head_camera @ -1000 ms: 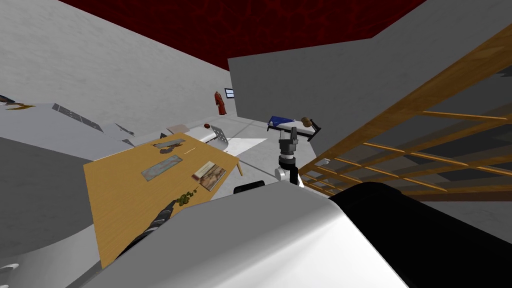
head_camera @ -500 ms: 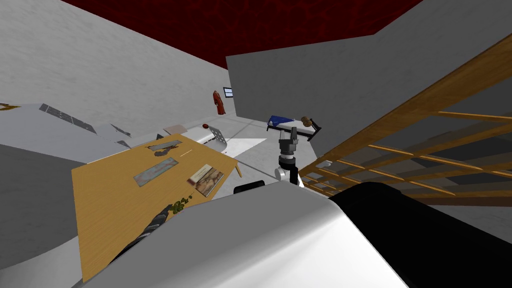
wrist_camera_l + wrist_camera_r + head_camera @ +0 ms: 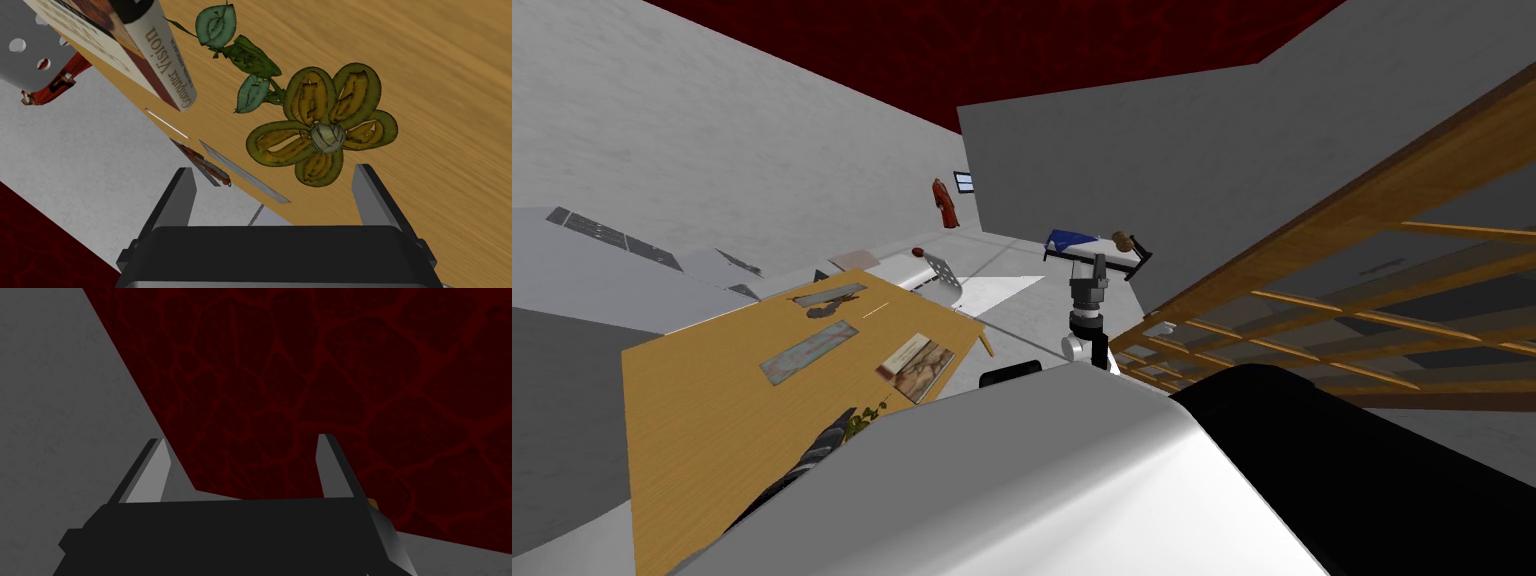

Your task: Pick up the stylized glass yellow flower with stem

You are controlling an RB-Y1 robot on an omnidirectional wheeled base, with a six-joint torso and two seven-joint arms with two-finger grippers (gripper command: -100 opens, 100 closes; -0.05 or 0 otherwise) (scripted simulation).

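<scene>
The flower (image 3: 320, 135) lies flat on the table (image 3: 425, 60), close to its edge. My left claw (image 3: 275, 171) is right over it, with one finger on each side of the flower head. The stem points away from the claw, toward a book (image 3: 165, 65) lying just past the leaves. Farther along the table lies a mat (image 3: 809, 352). A chair (image 3: 944, 275) stands past the far end. A railing (image 3: 1312, 300) is on my right.
</scene>
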